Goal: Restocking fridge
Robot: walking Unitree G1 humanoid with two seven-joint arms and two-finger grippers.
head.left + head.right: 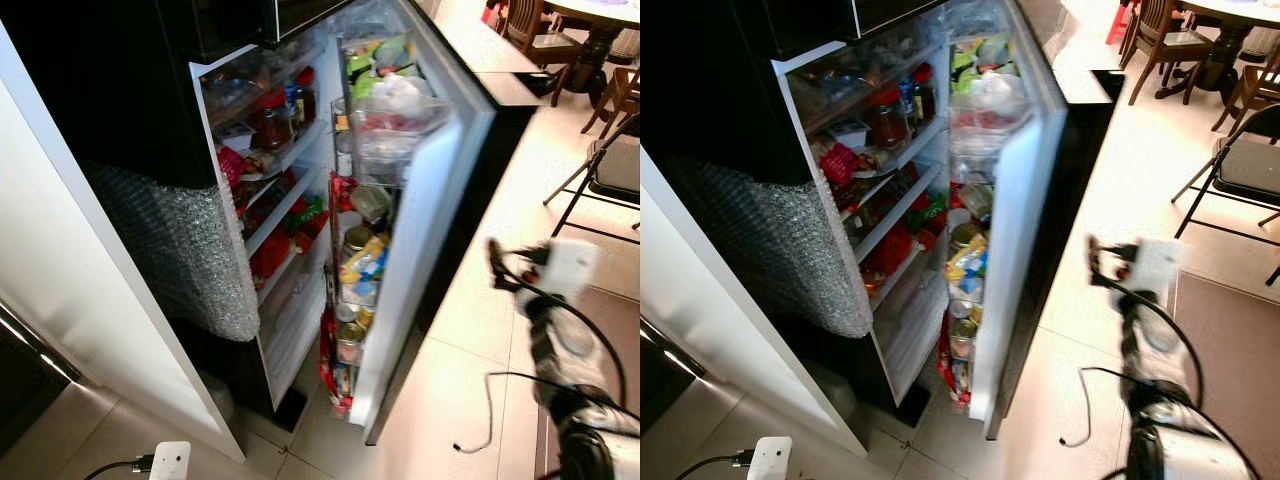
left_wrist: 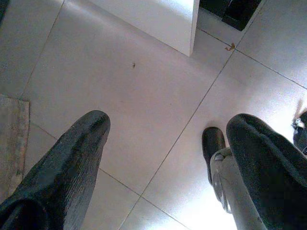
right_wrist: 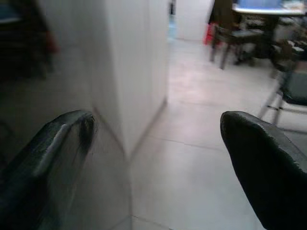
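— Fridge (image 1: 150, 120): black, straight ahead and to the left, door (image 1: 425, 215) swung wide open, inner face turned toward the shelves.

— And inside?

— Packed. Red-lidded jar (image 1: 272, 118) on an upper shelf, red packets (image 1: 270, 255) lower down, green packets (image 1: 308, 212) between. Door racks crowded too: clear bags (image 1: 395, 110) up top, a yellow packet (image 1: 362, 262) mid-height, tins (image 1: 350, 345) near the bottom. Sheet of bubble wrap (image 1: 190, 250) hanging over the black front left of the shelves.

— Right gripper (image 1: 500, 262)?

— Raised out to the right of the open door, well apart from it, blurred. Seen from its own wrist: two black fingers (image 3: 259, 158) spread wide, nothing between them, pale door edge and tiled floor (image 3: 201, 143) beyond.

— Left gripper (image 2: 163, 158)?

— Low, pointed at the floor tiles (image 2: 144, 91). Fingers (image 2: 67, 167) parted, empty. Corner of a white panel (image 2: 163, 24) past the tips, edge of a mat (image 2: 12, 139) off to one side.

— Around the fridge?

— White panel (image 1: 90, 300) along the left side. White part of the left arm with a black cable above the floor. Folding chair (image 1: 605, 170) to the right, wooden chairs (image 1: 1170, 40) and a round table (image 1: 1240, 15) farther back.
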